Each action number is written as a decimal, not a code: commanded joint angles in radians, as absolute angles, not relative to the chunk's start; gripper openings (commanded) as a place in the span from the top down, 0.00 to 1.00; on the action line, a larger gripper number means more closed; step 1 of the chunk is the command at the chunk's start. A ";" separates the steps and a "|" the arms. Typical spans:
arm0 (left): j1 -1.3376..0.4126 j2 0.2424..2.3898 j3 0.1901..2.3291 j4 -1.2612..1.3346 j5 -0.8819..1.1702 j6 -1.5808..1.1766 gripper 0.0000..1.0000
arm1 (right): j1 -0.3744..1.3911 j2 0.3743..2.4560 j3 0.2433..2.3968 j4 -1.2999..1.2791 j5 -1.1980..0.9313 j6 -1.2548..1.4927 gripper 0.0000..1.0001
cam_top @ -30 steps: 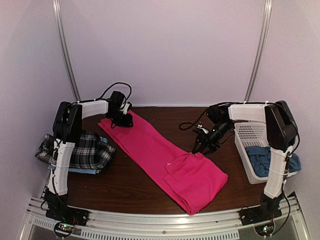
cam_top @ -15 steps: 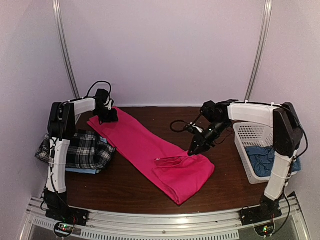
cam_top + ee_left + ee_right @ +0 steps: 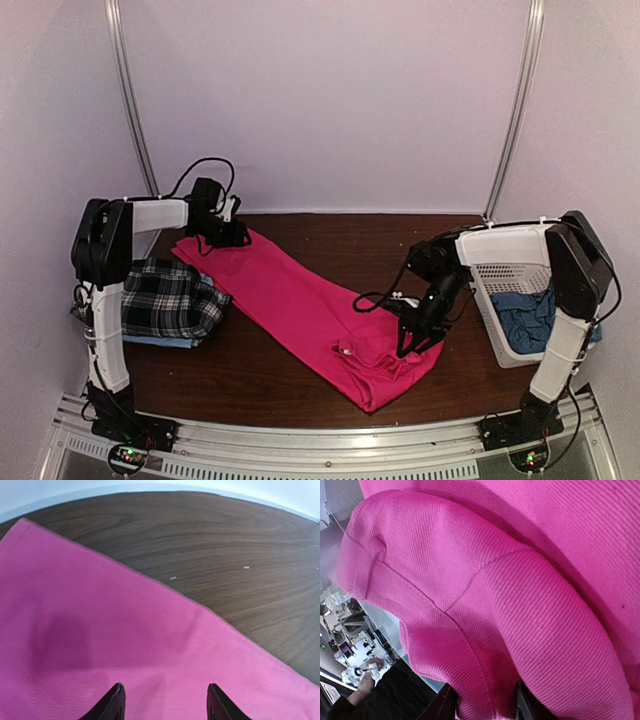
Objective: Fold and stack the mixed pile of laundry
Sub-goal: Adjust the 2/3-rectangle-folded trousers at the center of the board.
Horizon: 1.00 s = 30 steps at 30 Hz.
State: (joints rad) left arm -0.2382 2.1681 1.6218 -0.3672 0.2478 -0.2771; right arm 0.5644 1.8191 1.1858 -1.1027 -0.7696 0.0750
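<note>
The hot-pink trousers (image 3: pixel 300 300) lie stretched diagonally across the dark table, from far left to near right. My left gripper (image 3: pixel 236 236) hovers over their far left end. In the left wrist view it (image 3: pixel 167 702) is open, with flat pink cloth (image 3: pixel 100 630) under its spread fingers. My right gripper (image 3: pixel 410 340) is at the trousers' near right end, where the cloth is bunched. In the right wrist view a thick fold of pink cloth (image 3: pixel 485 630) fills the gap between its fingers (image 3: pixel 447 707). The black-and-white plaid shirt (image 3: pixel 170 298) lies at the left on a light blue shirt (image 3: pixel 165 342).
A white lattice basket (image 3: pixel 497 268) stands at the right edge with a duller blue cloth (image 3: pixel 525 315) inside it. Bare wood (image 3: pixel 380 240) runs along the far side. The front rail (image 3: pixel 330 440) borders the near edge.
My right gripper moved nearer and rightward to the trousers' near right end, which is now bunched up. The trousers shifted leftward, and my left gripper moved slightly left with them.
</note>
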 commanded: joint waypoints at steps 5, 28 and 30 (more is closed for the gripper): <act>-0.469 2.102 1.666 -0.253 0.516 0.028 0.37 | 0.559 1.597 1.311 -0.984 -0.715 0.084 0.41; -0.452 1.966 1.428 0.007 0.506 -0.023 0.35 | 0.508 2.265 1.860 -0.799 -0.796 0.250 0.61; -0.444 1.959 1.421 0.006 0.488 -0.025 0.35 | 0.531 2.261 1.847 -0.813 -0.829 0.229 0.64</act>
